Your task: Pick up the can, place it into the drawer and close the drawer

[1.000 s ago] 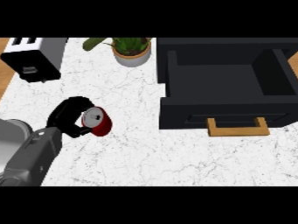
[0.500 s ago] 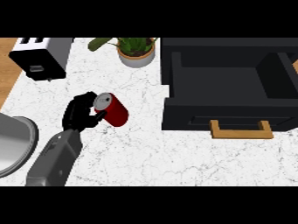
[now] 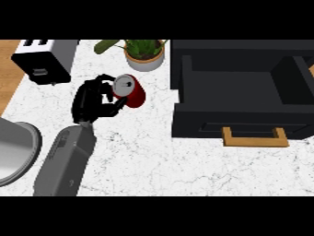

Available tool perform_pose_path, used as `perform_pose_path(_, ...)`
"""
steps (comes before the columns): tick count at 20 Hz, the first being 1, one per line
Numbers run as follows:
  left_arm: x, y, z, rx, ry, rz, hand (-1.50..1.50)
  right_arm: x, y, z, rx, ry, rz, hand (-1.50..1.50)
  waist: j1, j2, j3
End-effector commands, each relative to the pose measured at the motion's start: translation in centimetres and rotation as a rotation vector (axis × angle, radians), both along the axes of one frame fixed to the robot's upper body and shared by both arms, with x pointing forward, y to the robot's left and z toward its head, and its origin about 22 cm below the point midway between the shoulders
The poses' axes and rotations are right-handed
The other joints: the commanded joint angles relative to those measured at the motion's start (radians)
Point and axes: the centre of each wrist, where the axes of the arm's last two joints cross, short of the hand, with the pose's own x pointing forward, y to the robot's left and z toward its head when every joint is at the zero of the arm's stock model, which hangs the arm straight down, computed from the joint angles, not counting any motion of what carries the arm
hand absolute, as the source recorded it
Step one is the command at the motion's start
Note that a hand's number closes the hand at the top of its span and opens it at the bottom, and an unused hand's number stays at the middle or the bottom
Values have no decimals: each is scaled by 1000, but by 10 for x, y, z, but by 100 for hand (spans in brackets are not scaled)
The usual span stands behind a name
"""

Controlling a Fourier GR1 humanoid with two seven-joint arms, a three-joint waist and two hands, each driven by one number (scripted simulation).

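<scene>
Where the left hand curls — red can, silver-topped, tilted.

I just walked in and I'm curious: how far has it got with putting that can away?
Picking up looks done: the left hand is curled round the red can, near the potted plant. Carrying is under way. Still left: setting the can inside the open black drawer, which holds nothing, then pushing it shut by its wooden handle.

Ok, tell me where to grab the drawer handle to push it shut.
Take the tan drawer handle at the middle of its crossbar, coming from the counter's near side. It stands out from the open drawer front, leaving a gap for fingers. The left hand is busy with the can.
</scene>
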Motion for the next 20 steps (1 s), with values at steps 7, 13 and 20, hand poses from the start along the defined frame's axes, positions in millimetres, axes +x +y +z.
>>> perform_pose_path(7,-10,-48,110,33,-41,3,150,13,-3,4,4,-15,0,-150,-14,10,-2)
perform_pose_path(13,0,-74,141,72,-68,-1,150,17,-3,-1,8,-23,7,-150,-24,13,-2)
perform_pose_path(20,9,-105,189,76,-77,-10,150,11,9,0,15,-16,19,-150,-31,14,-2)
